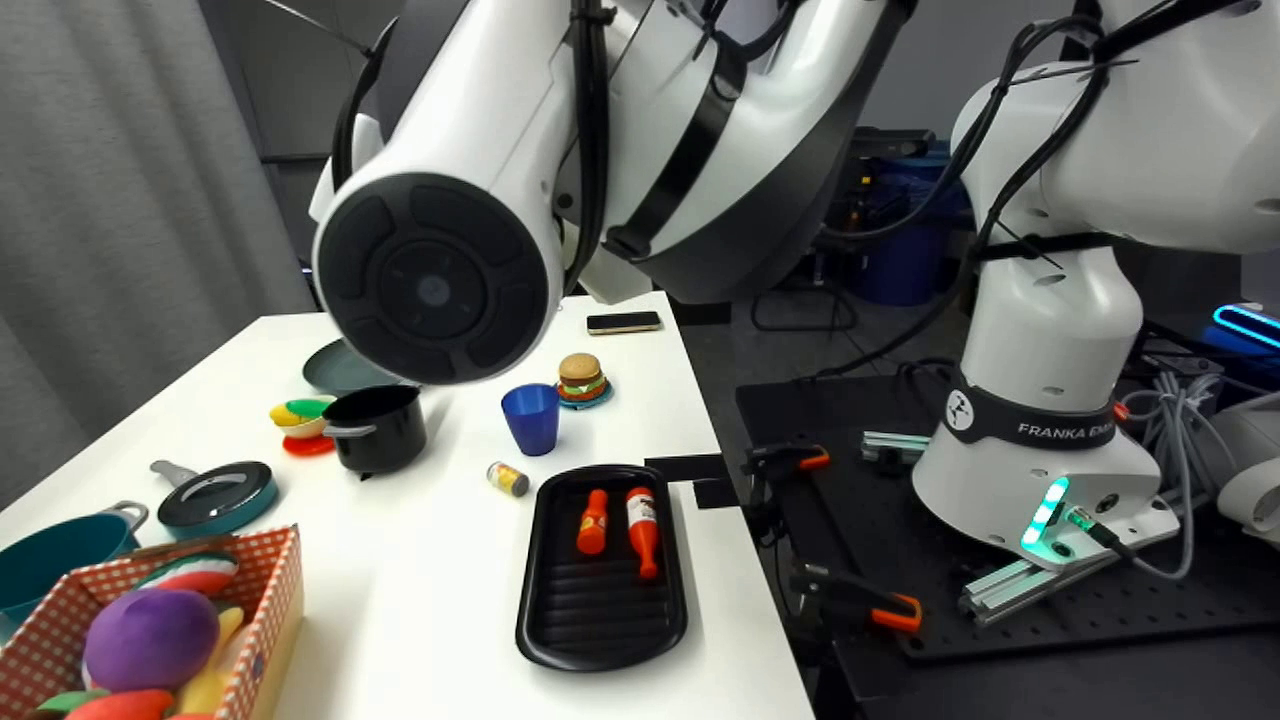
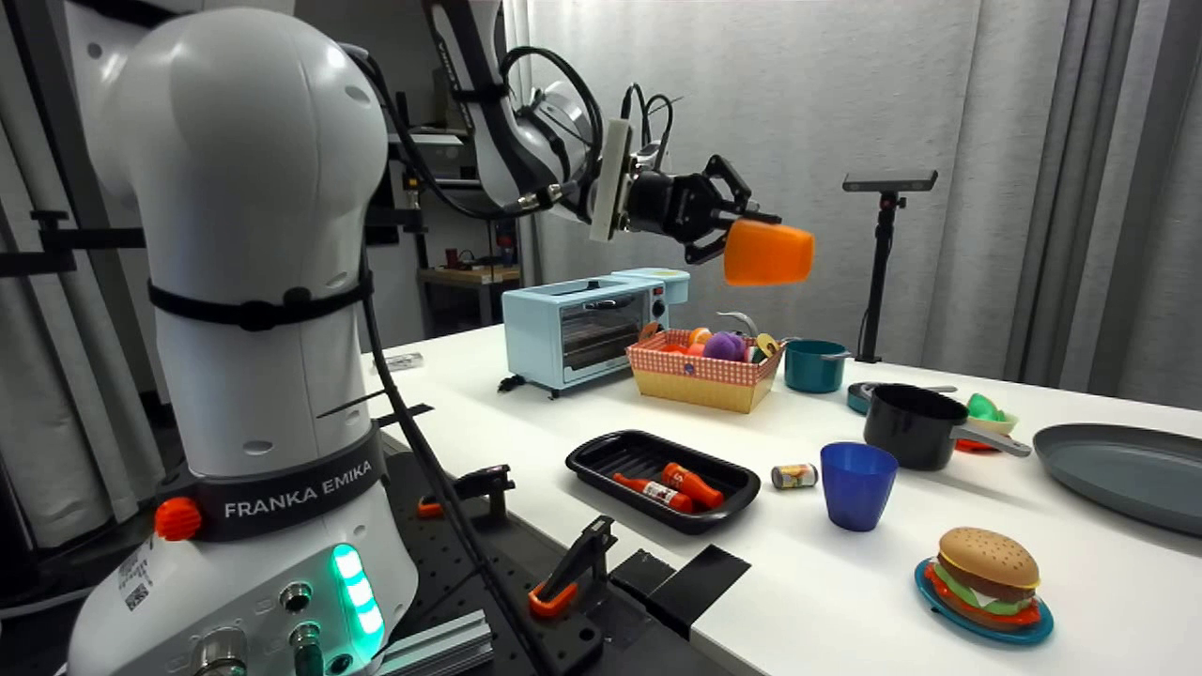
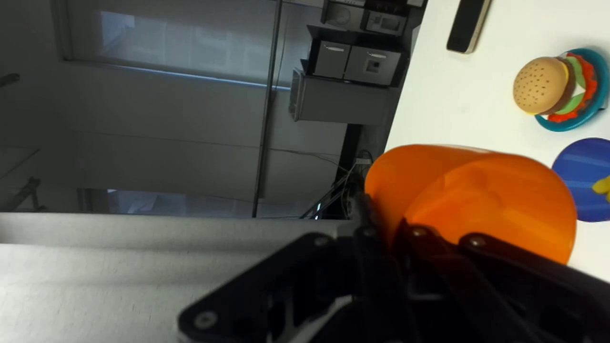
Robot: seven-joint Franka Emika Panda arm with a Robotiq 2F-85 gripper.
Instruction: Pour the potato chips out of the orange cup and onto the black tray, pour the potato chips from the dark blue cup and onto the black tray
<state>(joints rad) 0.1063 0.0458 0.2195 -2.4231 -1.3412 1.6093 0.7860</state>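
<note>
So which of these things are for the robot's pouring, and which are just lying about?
For the pouring:
orange cup, pinched in the gripper
dark blue cup, yellow piece (likely chip) inside

Just lying about:
black tray
red bottles in the tray
small can
black pot
grey pan
toy burger
phone
basket
toaster oven

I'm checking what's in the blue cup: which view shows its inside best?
The wrist view: it looks into the blue cup at something yellow, though the frame crops it. Both exterior views show the cup whole, upright on the table, contents unseen.
</note>
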